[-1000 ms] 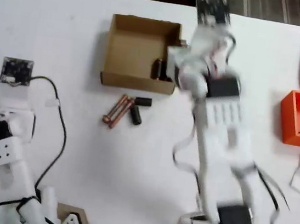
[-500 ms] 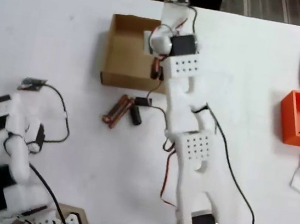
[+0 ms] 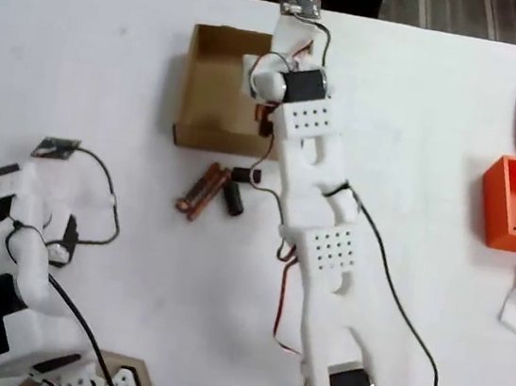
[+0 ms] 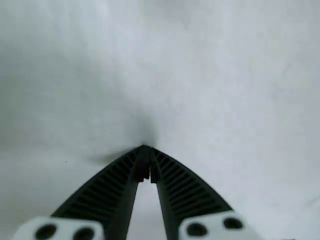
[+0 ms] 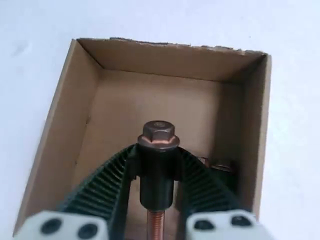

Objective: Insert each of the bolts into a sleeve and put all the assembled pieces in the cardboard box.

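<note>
right gripper (image 5: pixel 157 152) pinching a black cylindrical sleeve (image 5: pixel 156 182) carrying a copper hex-head bolt (image 5: pixel 158 134), above the open brown cardboard box (image 5: pixel 150 59); loose copper bolts (image 3: pixel 201 190) and loose black sleeves (image 3: pixel 236 190) just outside the box; left gripper (image 4: pixel 144 150) pressed together, well apart from the box.

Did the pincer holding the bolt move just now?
Yes. The right pincer, gripping the sleeved bolt, swung from the cardboard box's right wall to over its inside.
</note>
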